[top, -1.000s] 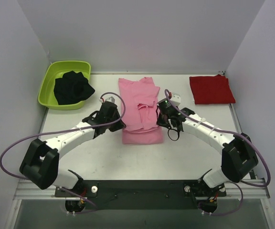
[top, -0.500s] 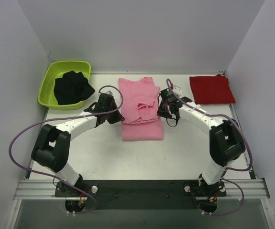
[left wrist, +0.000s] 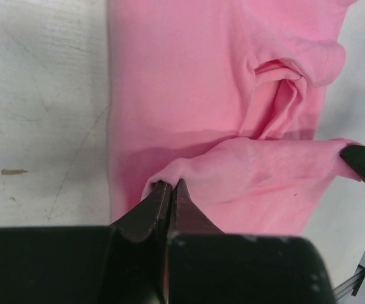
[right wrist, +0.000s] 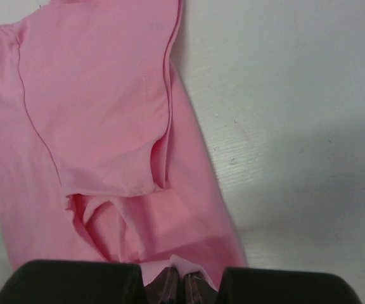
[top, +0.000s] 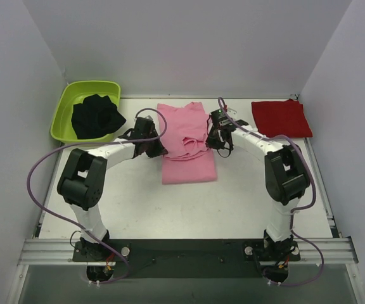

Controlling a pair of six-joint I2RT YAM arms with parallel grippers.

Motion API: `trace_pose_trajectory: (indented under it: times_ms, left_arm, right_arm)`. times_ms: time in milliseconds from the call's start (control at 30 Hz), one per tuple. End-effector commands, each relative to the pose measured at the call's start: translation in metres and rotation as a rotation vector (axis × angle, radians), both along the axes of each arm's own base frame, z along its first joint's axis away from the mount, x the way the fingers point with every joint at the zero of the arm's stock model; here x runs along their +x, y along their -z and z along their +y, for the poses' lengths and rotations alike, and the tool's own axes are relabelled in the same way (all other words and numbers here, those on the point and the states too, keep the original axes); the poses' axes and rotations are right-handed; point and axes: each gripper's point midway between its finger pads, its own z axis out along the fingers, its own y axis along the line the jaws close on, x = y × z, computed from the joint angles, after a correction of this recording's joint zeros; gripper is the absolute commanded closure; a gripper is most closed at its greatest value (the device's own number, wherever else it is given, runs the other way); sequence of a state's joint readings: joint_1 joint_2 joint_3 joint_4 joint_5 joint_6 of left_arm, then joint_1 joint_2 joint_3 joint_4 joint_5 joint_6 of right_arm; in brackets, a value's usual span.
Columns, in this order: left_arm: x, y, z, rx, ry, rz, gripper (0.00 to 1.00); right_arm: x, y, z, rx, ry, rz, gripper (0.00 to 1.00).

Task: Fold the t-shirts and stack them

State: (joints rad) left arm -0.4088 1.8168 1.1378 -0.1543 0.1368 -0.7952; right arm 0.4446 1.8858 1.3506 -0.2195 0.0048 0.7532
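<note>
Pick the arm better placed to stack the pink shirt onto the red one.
Right, likely: both jaws pinch the pink t-shirt, but the red t-shirt lies on the right arm's side.

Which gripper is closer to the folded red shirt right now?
Right. The right gripper pinches the pink shirt on the edge facing the red shirt; the left gripper pinches its opposite edge, farther away.

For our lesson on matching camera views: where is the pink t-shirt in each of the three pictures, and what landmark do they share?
Top external: pink t-shirt at the middle of the white table.
Left wrist: fills the centre and right.
Right wrist: covers the left half.
Shared landmark: the shirt's crumpled fold, seen in all three.
</note>
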Motion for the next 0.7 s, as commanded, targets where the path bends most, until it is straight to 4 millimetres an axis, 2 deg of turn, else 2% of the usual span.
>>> trace_pose_trajectory:
  times_ms: [0,33,67,100,133,167,200,267,300,367,400,467,500,533,567,600,667]
  left_arm:
    - [0.031,-0.017,-0.001,-0.03,-0.005,-0.084,0.89]
    - [0.033,-0.015,0.001,-0.028,-0.012,-0.085,0.65]
    - [0.037,-0.017,0.002,-0.029,-0.016,-0.089,0.53]
    - [0.042,-0.017,0.007,-0.03,-0.032,-0.092,0.36]
    - [0.046,-0.016,0.009,-0.031,-0.038,-0.091,0.13]
    - [0.052,-0.021,0.009,-0.042,-0.04,-0.103,0.11]
    - [0.058,-0.024,0.014,-0.05,-0.052,-0.107,0.11]
    - [0.069,-0.03,0.017,-0.066,-0.064,-0.119,0.09]
    - [0.074,-0.033,0.023,-0.069,-0.081,-0.125,0.09]
    - [0.082,-0.035,0.028,-0.076,-0.092,-0.13,0.08]
    - [0.087,-0.04,0.029,-0.089,-0.096,-0.141,0.08]
    - [0.089,-0.044,0.031,-0.117,-0.093,-0.145,0.08]
    - [0.087,-0.043,0.03,-0.128,-0.085,-0.152,0.07]
    - [0.084,-0.053,0.028,-0.142,-0.076,-0.177,0.07]
    - [0.077,-0.055,0.026,-0.153,-0.072,-0.175,0.07]
    - [0.071,-0.064,0.025,-0.168,-0.069,-0.217,0.07]
    - [0.057,-0.069,0.016,-0.183,-0.046,-0.227,0.07]
  right_arm:
    - [0.027,-0.01,-0.006,0.006,0.023,-0.036,1.0]
    - [0.03,-0.009,-0.007,0.006,0.029,-0.034,1.0]
    - [0.033,-0.011,-0.003,0.029,0.018,-0.032,1.0]
    - [0.042,-0.009,-0.005,0.036,0.03,-0.033,1.0]
    - [0.046,-0.01,-0.005,0.04,0.034,-0.035,0.96]
    - [0.05,-0.011,-0.003,0.05,0.034,-0.038,0.9]
    - [0.059,-0.012,-0.003,0.059,0.043,-0.046,0.73]
    - [0.069,-0.014,-0.001,0.066,0.045,-0.058,0.5]
    - [0.075,-0.01,-0.002,0.065,0.053,-0.054,0.3]
    - [0.089,-0.021,0.002,0.08,0.058,-0.086,0.15]
    - [0.093,-0.015,0.001,0.077,0.065,-0.081,0.11]
    - [0.1,-0.02,-0.001,0.082,0.078,-0.096,0.09]
    - [0.1,-0.032,0.001,0.095,0.072,-0.124,0.08]
    - [0.086,-0.018,-0.002,0.08,0.063,-0.105,0.08]
    - [0.083,-0.024,0.0,0.086,0.056,-0.131,0.08]
    - [0.081,-0.044,0.002,0.097,0.046,-0.192,0.08]
    - [0.065,-0.043,0.004,0.069,0.009,-0.194,0.07]
